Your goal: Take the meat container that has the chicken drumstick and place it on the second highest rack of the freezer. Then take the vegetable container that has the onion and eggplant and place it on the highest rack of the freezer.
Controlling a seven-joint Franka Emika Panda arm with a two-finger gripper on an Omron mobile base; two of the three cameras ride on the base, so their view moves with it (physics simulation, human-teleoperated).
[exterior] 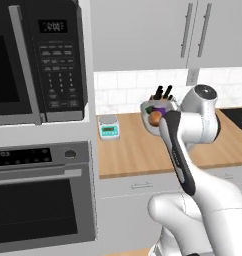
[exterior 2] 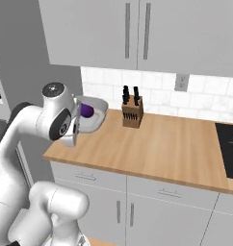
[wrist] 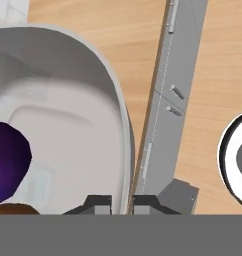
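Observation:
The vegetable container (wrist: pixel 68 125) is a white oval tub, and my gripper (wrist: pixel 122 204) is shut on its rim, one fingertip inside the wall and one outside. It hangs tilted over the left end of the wooden counter (exterior 2: pixel 176 144). Inside lie the purple eggplant (wrist: pixel 8 160) and the brown onion (exterior: pixel 155 118). From the right base view the vegetable container (exterior 2: pixel 95 115) shows just behind my wrist, the eggplant (exterior 2: pixel 86 111) visible in it. The meat container and the freezer are out of view.
A microwave (exterior: pixel 38 60) and a wall oven (exterior: pixel 43 195) stand left of the counter. A small kitchen scale (exterior: pixel 109 127) and a knife block (exterior 2: pixel 132 111) sit near the backsplash. A dark cooktop (exterior 2: pixel 229 144) lies at the right. Cabinets (exterior 2: pixel 133 33) hang overhead.

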